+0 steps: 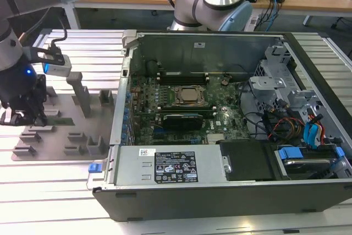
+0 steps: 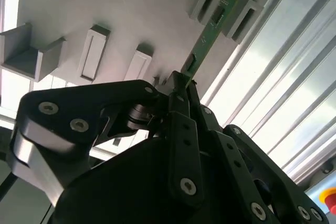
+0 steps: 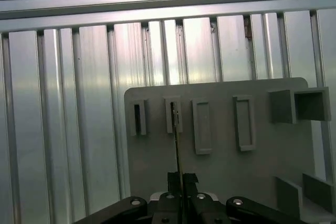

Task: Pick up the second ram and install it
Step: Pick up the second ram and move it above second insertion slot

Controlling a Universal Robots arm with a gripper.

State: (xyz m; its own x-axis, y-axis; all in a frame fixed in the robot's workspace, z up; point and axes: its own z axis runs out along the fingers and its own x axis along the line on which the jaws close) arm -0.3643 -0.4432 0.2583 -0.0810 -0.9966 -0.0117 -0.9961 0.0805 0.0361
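Since the gripper [image 1: 25, 115], at the exterior view's left edge halfway down, pinches the second ram [image 2: 210, 30], whose far end seems already clear above the slotted blocks [image 2: 242, 18] on the grey fixture plate [image 3: 231, 182], a straight, untilted lift should raise it further without binding. I count one stick gripped and four such blocks in a row in the first wrist view.

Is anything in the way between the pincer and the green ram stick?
No. The pincer is shut on the second ram, which is held above the grey fixture plate. Toward the motherboard, the computer case's side wall stands between.
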